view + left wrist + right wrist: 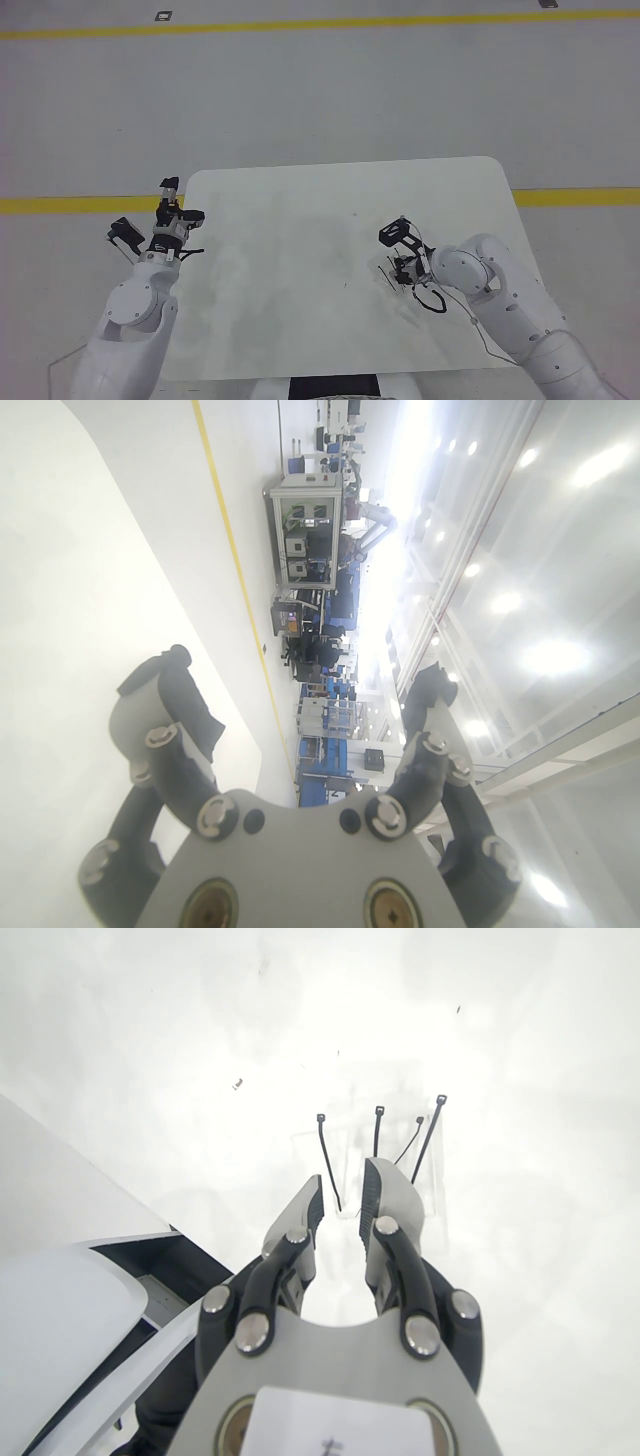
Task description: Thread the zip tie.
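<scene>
Four zip ties (327,1159) are kept side by side in a clear holder (436,1188) on the counter (300,300), tails toward the right jaws, which are narrowly parted, probably for pinching one. The left jaws are held wide and empty at the counter's edge.

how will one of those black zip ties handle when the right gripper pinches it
Probably flexible rather than stiff: the zip ties are thin strips, and one curves slightly. Likely very light, so a nudge from the right gripper could shift one. The narrow tail may slip from the pads unless pinched squarely.
</scene>
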Tool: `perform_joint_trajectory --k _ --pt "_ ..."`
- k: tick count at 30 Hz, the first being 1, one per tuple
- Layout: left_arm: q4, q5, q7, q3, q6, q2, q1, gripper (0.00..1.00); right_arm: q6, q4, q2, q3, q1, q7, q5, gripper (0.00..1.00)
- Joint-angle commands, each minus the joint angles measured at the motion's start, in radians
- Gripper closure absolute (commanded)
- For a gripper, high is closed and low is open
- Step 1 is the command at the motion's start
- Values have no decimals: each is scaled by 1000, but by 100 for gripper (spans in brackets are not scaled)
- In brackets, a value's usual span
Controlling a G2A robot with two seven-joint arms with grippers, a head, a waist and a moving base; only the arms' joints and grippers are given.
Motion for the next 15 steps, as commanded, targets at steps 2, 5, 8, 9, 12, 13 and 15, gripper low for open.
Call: perform_joint_trajectory --k 2,5,8,9,12,13,15 --pt "0 0 0 0 0 0 0 0 7 14 -2 -12 10 -6 -5 81" --pt "0 0 0 0 0 0 0 0 13 27 -4 -23 20 -14 -9 84" --pt "0 0 0 0 0 0 0 0 18 46 -7 -34 31 -24 -11 86" --pt "0 0 0 0 0 0 0 0 21 53 -8 -38 36 -28 -11 87" --pt "0 0 0 0 0 0 0 0 29 68 -10 -46 44 -35 -13 90" --pt "0 0 0 0 0 0 0 0 35 73 -11 -48 47 -38 -13 90" --pt "0 0 0 0 0 0 0 0 41 78 -12 -52 51 -42 -16 90"
